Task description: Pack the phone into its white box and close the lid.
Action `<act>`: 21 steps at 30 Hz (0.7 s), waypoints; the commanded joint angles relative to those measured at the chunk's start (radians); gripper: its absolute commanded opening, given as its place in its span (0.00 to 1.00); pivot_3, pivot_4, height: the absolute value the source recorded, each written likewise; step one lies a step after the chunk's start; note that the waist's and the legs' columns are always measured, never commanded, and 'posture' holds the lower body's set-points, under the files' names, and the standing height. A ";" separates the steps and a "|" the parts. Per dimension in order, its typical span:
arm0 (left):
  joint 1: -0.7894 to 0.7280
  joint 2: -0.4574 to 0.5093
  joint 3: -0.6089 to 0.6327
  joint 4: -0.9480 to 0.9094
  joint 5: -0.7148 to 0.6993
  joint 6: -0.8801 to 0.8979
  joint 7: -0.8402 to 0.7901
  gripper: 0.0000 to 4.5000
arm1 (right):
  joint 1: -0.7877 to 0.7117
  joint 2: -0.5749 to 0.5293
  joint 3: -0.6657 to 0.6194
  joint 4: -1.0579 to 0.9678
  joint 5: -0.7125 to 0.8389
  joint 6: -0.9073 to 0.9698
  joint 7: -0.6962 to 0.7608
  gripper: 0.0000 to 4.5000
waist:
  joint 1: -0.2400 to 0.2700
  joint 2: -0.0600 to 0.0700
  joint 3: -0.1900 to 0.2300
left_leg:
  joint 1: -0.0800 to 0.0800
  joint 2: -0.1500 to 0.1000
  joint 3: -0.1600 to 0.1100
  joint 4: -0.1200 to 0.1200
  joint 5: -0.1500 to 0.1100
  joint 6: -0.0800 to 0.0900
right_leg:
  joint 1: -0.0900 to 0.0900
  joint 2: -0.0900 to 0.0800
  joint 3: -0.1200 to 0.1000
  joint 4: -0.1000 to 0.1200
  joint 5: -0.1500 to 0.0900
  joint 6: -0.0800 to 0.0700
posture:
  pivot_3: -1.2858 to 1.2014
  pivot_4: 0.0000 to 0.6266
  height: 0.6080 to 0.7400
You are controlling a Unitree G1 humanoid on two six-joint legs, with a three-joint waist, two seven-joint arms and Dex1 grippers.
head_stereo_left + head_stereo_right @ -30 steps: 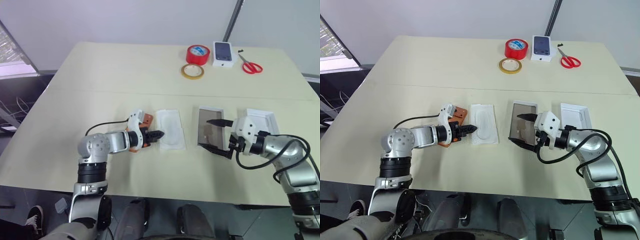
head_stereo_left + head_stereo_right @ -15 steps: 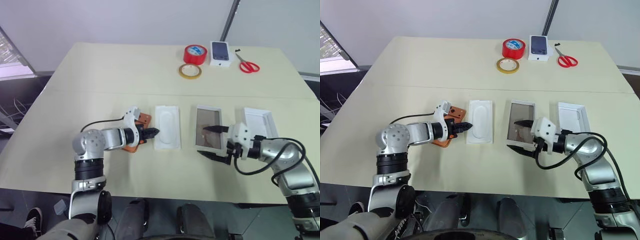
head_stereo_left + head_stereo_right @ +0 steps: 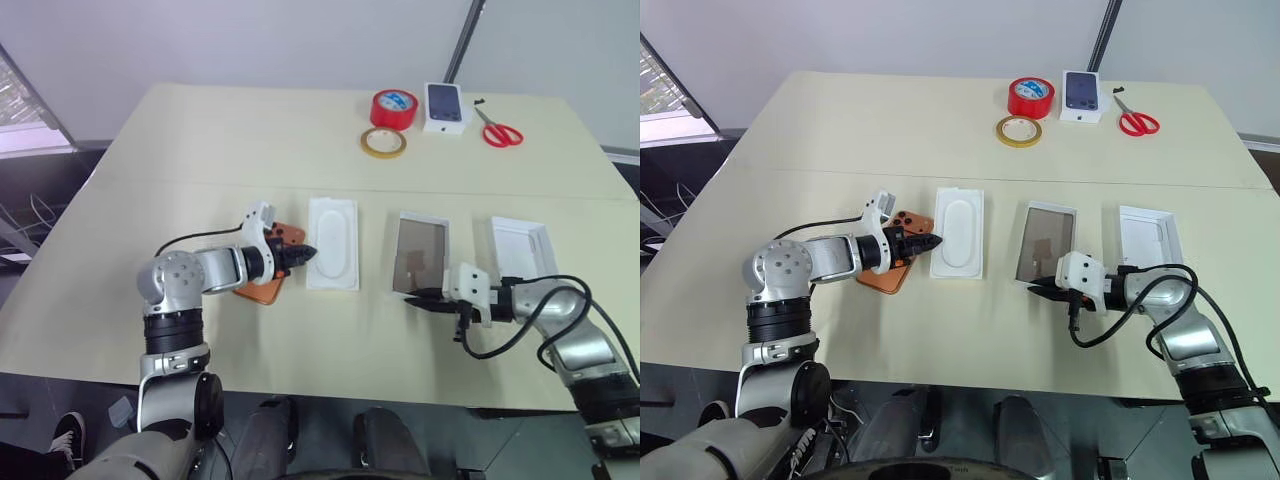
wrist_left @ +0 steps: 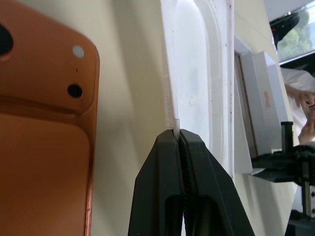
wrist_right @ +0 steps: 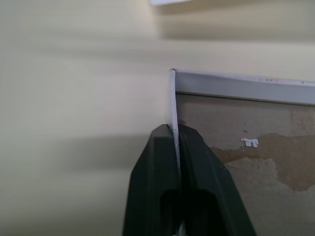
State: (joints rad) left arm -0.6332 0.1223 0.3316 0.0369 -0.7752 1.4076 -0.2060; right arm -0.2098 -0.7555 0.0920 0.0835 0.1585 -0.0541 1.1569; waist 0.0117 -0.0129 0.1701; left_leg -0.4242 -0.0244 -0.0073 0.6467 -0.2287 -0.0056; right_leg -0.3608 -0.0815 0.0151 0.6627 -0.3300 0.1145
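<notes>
At box rim (image 5: 172,98), right claw (image 3: 425,297) now pinched

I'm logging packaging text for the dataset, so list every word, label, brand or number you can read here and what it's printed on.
No text can be read.
Small white carton: a dark phone picture on top, no legible words.
Red tape roll: a pale mark on its top face, too small to read.
Orange phone, white insert, white box, lid: no print visible.

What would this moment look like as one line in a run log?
left gripper: shut on white insert edge | right gripper: shut on white box wall | phone: on table, unpacked | lid: off
</notes>
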 commanded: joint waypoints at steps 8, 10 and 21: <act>-0.088 -0.063 0.078 0.007 -0.050 0.018 0.036 0.00 | -0.043 0.164 0.135 -0.142 -0.014 0.089 -0.066 0.13 | -0.003 -0.002 0.001 | 0.000 0.000 -0.001 -0.001 0.001 -0.002 | -0.001 0.001 0.000 0.000 0.000 0.000 | 0.52 0.24 1.00; -0.067 -0.069 0.065 0.001 -0.048 0.021 0.034 0.00 | -0.037 0.165 0.134 -0.152 -0.036 0.071 -0.090 0.28 | -0.001 -0.002 0.001 | -0.001 0.000 -0.001 0.000 0.001 -0.002 | -0.001 0.001 0.000 0.000 0.000 0.000 | 0.52 0.24 1.00; -0.036 -0.134 0.041 -0.017 -0.048 0.007 0.060 0.00 | 0.199 0.009 -0.117 -0.383 0.184 0.219 -0.077 0.85 | 0.002 -0.003 0.002 | -0.002 0.000 -0.001 -0.001 -0.002 0.004 | -0.001 0.000 0.000 0.000 0.000 0.000 | 0.52 0.24 1.00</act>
State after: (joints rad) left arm -0.6626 -0.0012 0.3916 0.0481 -0.8153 1.4269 -0.1454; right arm -0.0260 -0.7312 0.0509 -0.2407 0.2765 0.1465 1.0794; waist 0.0137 -0.0156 0.1717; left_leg -0.4257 -0.0244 -0.0083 0.6460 -0.2312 -0.0019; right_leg -0.3618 -0.0817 0.0147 0.6626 -0.3299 0.1147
